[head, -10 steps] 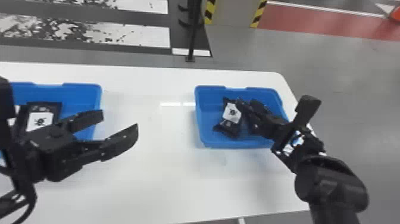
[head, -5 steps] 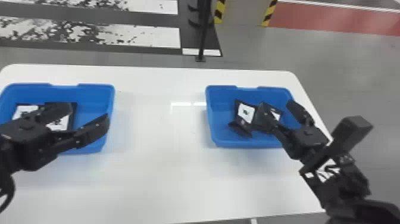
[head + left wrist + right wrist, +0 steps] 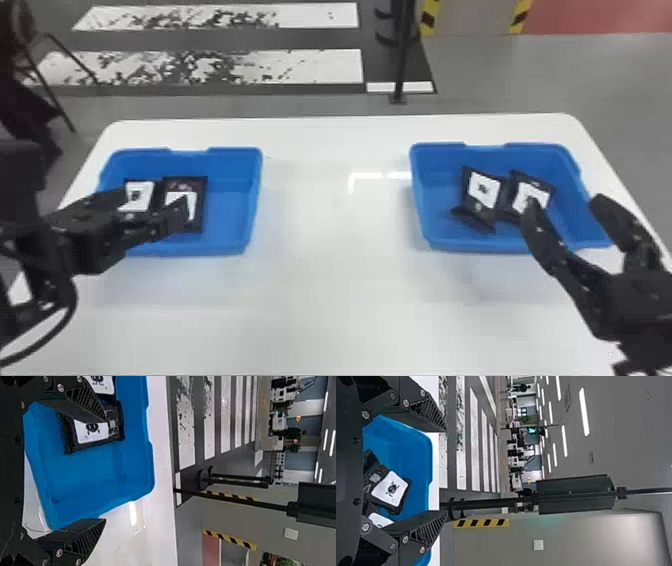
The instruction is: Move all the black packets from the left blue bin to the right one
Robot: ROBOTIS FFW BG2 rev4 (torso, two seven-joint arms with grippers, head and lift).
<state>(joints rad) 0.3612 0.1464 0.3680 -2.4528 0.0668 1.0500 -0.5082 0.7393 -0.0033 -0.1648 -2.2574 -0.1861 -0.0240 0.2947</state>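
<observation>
In the head view my left gripper (image 3: pixel 150 207) stands open over the left blue bin (image 3: pixel 227 210), above two black packets with white labels: a left one (image 3: pixel 139 196) and a right one (image 3: pixel 198 197). In the left wrist view, a packet (image 3: pixel 115 429) lies beside one finger of my open left gripper (image 3: pixel 104 470). My right gripper (image 3: pixel 565 205) is open over the right part of the right blue bin (image 3: pixel 432 205), one finger overlapping a labelled packet (image 3: pixel 532 192). Another packet (image 3: pixel 482 190) lies left of it. Nothing is between the fingers of my right gripper (image 3: pixel 445 471).
Both bins stand on a white table (image 3: pixel 335 225), with a wide stretch of tabletop between them. A dark post (image 3: pixel 401 55) rises from the floor behind the table. At the head view's left edge is a dark chair-like object (image 3: pixel 25 100).
The head view has swung left. My left gripper has moved left from beside the left bin to over its packets. My right gripper has drawn back to the right from the packets in the right bin.
</observation>
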